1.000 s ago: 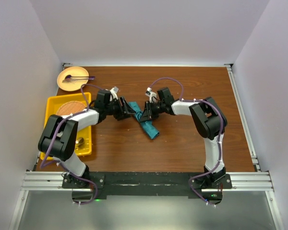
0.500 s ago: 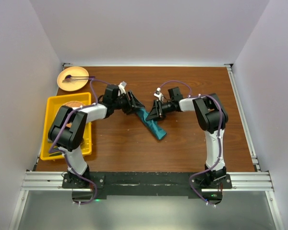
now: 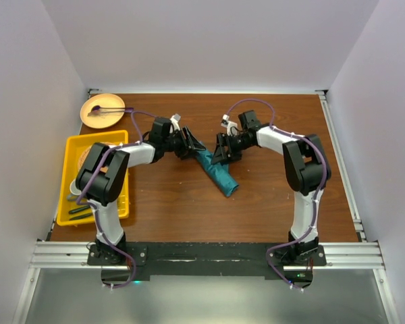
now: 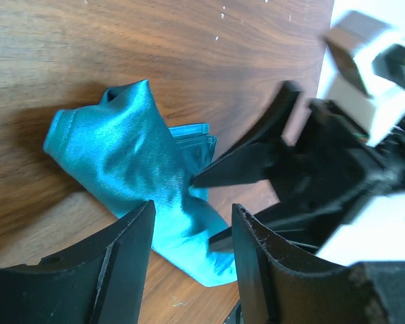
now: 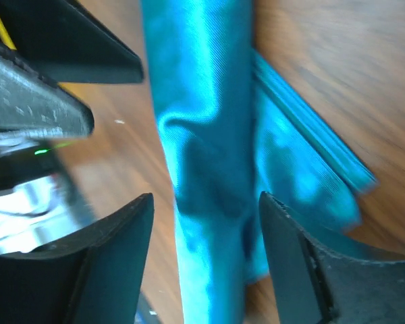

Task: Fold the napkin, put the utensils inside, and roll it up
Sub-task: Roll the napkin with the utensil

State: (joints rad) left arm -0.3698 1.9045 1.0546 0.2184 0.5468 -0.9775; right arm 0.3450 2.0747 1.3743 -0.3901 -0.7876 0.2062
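Both stand wide: your right gripper (image 5: pixel 204 199) straddles the napkin (image 3: pixel 217 173), your left gripper (image 4: pixel 192 208) has it just ahead. Pinch evenly, keeping it rolled tight.

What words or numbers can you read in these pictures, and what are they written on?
None: no word, number, brand or sign can be read in any of the three views.
The napkin is plain teal cloth, and the yellow tray, the round plate and the wooden table show no lettering.
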